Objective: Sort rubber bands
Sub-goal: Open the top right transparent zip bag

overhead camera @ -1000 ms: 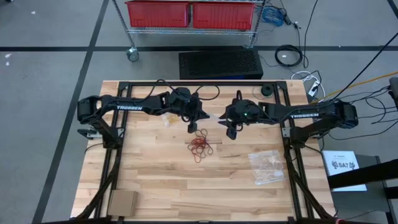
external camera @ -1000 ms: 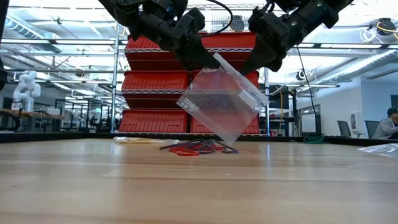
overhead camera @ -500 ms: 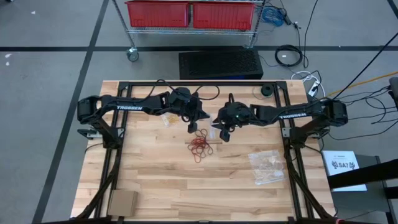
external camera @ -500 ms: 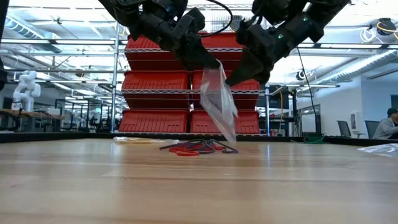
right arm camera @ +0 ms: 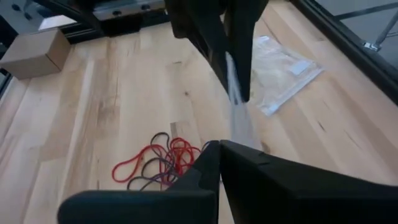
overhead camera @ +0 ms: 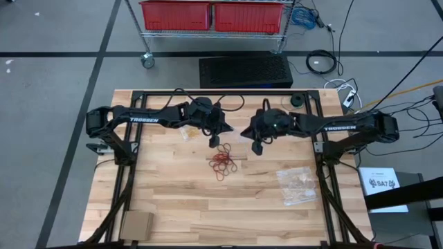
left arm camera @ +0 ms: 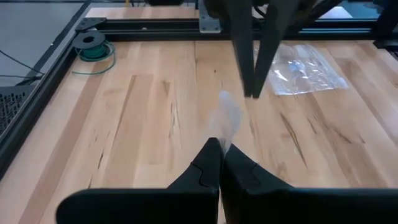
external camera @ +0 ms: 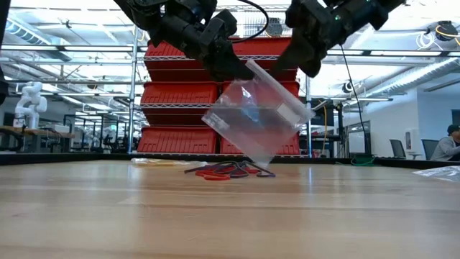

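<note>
I am holding a clear bag up over the bench with my left gripper alone. My left gripper is pinching one upper corner, its jaws closed on the plastic — the left wrist view shows the fingers pressed together on the film. My right gripper is beside the bag, its jaws closed on nothing, just clear of the bag's edge. The bag is hanging tilted, low corner just above the bands, which are lying in a loose red-and-dark heap near the bench's middle, not yet sorted. I judge the bag is kept right above the heap so bands can go in with little travel. A second bag is lying well apart on the right, and a box is sitting at the near left corner.
</note>
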